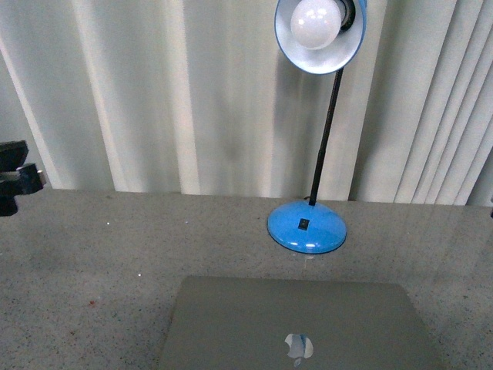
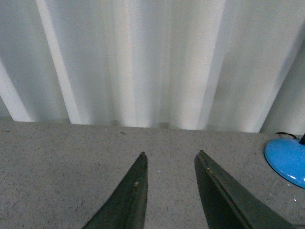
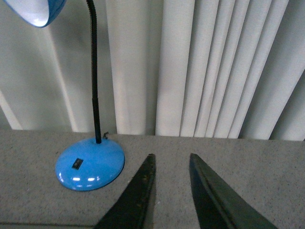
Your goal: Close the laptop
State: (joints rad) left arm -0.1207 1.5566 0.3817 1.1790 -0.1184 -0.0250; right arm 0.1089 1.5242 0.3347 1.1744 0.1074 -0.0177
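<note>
Closing step judged complete | laptop (image 1: 296, 327) at 6 o'clock on table (image 1: 92, 254), lid down, logo up | lamp (image 1: 306, 226) at 12 o'clock beyond it | left gripper (image 2: 171, 152), right gripper (image 3: 172, 155): both parted, empty | next: verify lid seats flat.

Near edge of speckled grey stone table (image 1: 92, 254): slim silver-grey metal laptop (image 1: 293, 320), lid facing up. Behind laptop, right of its middle, apart from it: blue dome-base desk lamp (image 1: 306, 226), on table. Behind table's far edge: pale pleated curtain (image 1: 154, 92). Left of lamp, over table: left gripper (image 2: 169, 160). Right of lamp base: right gripper (image 3: 171, 160).
</note>
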